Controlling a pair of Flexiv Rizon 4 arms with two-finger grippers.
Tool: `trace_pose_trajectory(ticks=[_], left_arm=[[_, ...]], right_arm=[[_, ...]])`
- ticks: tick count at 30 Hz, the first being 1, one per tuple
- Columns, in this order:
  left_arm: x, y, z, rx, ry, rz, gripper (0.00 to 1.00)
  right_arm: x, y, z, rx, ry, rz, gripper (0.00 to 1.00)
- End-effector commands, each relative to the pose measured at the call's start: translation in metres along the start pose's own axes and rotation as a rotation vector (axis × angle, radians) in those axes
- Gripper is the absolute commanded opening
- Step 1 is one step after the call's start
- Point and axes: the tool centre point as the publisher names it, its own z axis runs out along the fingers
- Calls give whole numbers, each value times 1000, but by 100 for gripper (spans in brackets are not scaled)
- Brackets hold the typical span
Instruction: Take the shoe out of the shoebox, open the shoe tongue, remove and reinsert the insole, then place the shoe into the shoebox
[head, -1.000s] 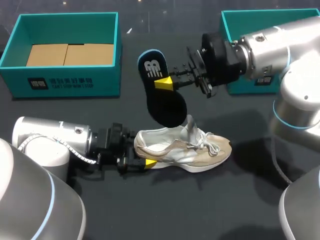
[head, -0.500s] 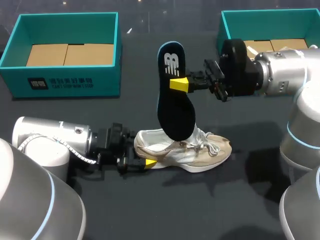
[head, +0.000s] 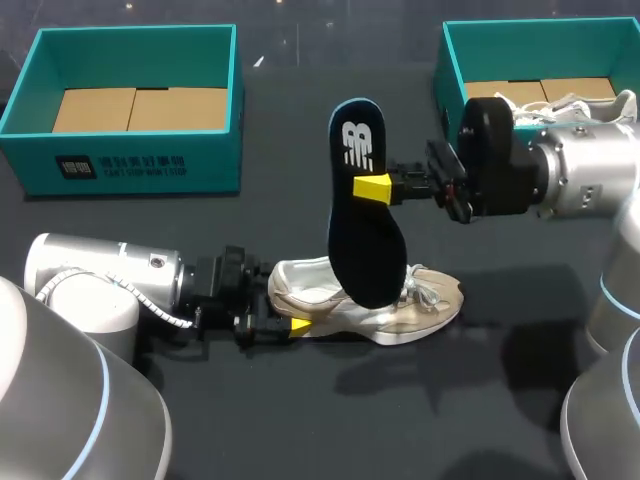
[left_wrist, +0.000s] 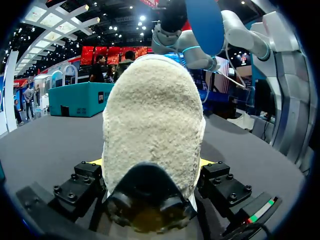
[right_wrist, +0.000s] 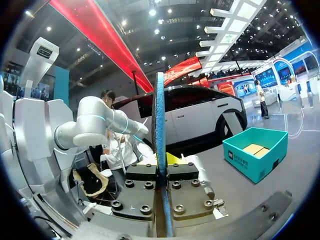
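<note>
A beige and white shoe (head: 415, 305) lies on its sole on the black table, toe to the right. My left gripper (head: 290, 322) holds its heel from the left, a finger on each side. In the left wrist view the fuzzy heel (left_wrist: 152, 115) fills the space between the fingers of that gripper (left_wrist: 152, 162). My right gripper (head: 374, 188) is shut on the edge of the dark insole (head: 365, 235), which hangs nearly upright with its lower end at the shoe's opening. Seen from the right wrist, the insole (right_wrist: 160, 115) stands edge-on between the right gripper's (right_wrist: 161, 161) fingers.
A teal shoebox (head: 30, 150) with a cardboard floor stands at the back left. A second teal box (head: 450, 60) at the back right holds something white. My right arm (head: 590, 185) reaches in front of it.
The right gripper has carried the insole to the right and turned it more upright, so its lower end now hangs over the shoe. The left gripper and the shoe have not moved.
</note>
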Motion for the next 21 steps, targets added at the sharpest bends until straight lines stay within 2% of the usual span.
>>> trace_pose_trajectory(ticks=[1,7,21], left_arm=[[0,1,1,0,-1,0,0],[0,1,1,0,-1,0,0],[0,1,1,0,-1,0,0]], right_arm=[[12,1,-8,22,-11,54,0],[26,-1,-14,20,-35,112,0],[28,-5,-15,13,-38,131,0]])
